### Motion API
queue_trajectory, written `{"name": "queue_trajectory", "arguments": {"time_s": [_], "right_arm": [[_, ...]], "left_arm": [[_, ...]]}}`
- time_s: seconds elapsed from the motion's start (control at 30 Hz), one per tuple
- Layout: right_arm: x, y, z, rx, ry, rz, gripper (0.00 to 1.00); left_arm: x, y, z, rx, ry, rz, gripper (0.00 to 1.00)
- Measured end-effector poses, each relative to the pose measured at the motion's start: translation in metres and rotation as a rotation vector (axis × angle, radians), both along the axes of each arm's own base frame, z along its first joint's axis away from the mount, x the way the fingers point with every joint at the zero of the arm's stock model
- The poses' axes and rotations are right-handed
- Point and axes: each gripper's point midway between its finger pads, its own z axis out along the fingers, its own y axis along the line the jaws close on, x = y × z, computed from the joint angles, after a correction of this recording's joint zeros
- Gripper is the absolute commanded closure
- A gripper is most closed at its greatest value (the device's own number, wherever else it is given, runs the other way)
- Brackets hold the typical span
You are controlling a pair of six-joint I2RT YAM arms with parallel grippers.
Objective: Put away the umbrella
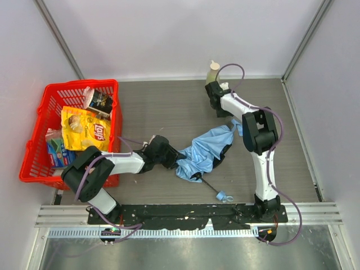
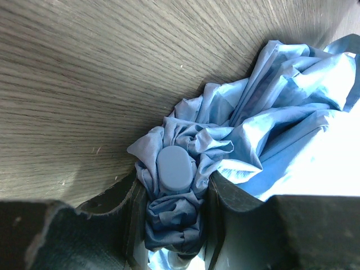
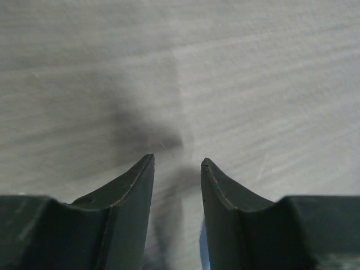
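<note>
Here, closest to the arm bases, the umbrella's small light-blue handle [image 1: 225,197] lies on the table [image 1: 157,107], well to the right of the red basket [image 1: 35,147] and nearer than its near wall. A thin black shaft [image 1: 208,184] runs from the handle up and left into the fabric.

The umbrella [image 1: 205,152] lies flat on the table, right of the basket and apart from it. Its sky-blue canopy is collapsed but not folded: a loose, crumpled heap with deep creases and some dark ribs showing along its right edge. In the left wrist view the cloth is gathered in tight wrinkles around a smooth, oval, blue-grey cap [image 2: 173,169].

The left gripper [image 1: 170,157] sits between the basket and the umbrella, at the heap's left end. Its jaws are drawn in on a wad of that bunched cloth just under the cap, pressing it from both sides.

The basket holds a yellow Lay's chip bag [image 1: 84,128], a dark packet [image 1: 101,101] and other packs.

Farther back, right of the basket and beyond the umbrella, the right gripper [image 1: 216,101] hangs over bare table. Its jaws stand slightly apart with nothing between them. Just behind it a pale green bottle [image 1: 212,70] stands upright at the table's far edge.
</note>
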Motion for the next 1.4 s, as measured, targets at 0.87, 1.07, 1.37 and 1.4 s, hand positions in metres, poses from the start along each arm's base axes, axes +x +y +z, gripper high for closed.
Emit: {"name": "queue_trajectory", "arguments": {"time_s": [0.87, 1.07, 1.37, 1.4], "right_arm": [[-0.088, -0.017, 0.017, 1.358, -0.322, -0.084, 0.22], [-0.078, 0.007, 0.024, 1.696, -0.411, -0.076, 0.27], [-0.066, 0.017, 0.031, 1.895, -0.393, -0.147, 0.63], [-0.065, 0.017, 0.036, 1.899, -0.403, -0.138, 0.67]], "left_arm": [[-0.003, -0.006, 0.000, -0.023, -0.001, -0.024, 1.00], [-0.004, -0.006, 0.000, -0.023, -0.002, -0.027, 1.00], [-0.005, -0.006, 0.001, -0.019, -0.006, -0.032, 1.00], [-0.005, -0.006, 0.001, -0.019, -0.006, -0.033, 1.00]]}}
